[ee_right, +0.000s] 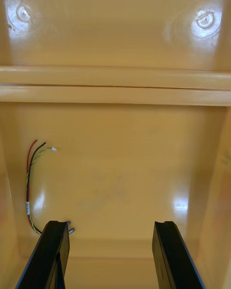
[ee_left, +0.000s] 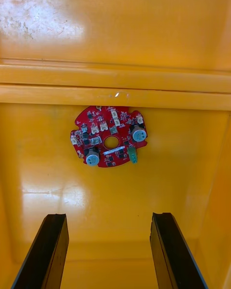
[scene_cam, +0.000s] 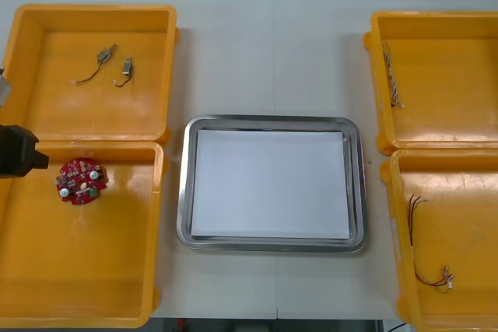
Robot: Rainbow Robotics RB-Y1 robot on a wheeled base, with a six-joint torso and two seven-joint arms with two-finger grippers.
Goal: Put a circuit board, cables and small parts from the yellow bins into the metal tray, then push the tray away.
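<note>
**Status: both grippers spread, tray not yet loaded**

1. Board. The round red board lies flat on the floor of the near-left bin, left of the tray. It sits close to the bin wall on the far side.

2. Left gripper. The left gripper hangs over the same bin, left of the tray. Its fingers are spread wide and hold nothing. The board lies ahead of the fingertips, clear of both. The black block beside the board in the front view is probably part of this arm.

3. Tray. The tray stands between the bins, white inside.

4. Right gripper. The right gripper hangs over the near-right bin, right of the tray. Its fingers are spread and hold nothing. The red and yellow cable lies on the bin floor; one end reaches just beside a fingertip, and contact cannot be confirmed.

5. Other bins. The far-left bin holds two small metal parts with thin leads. The far-right bin holds a twisted cable along the wall nearest the tray.
</note>
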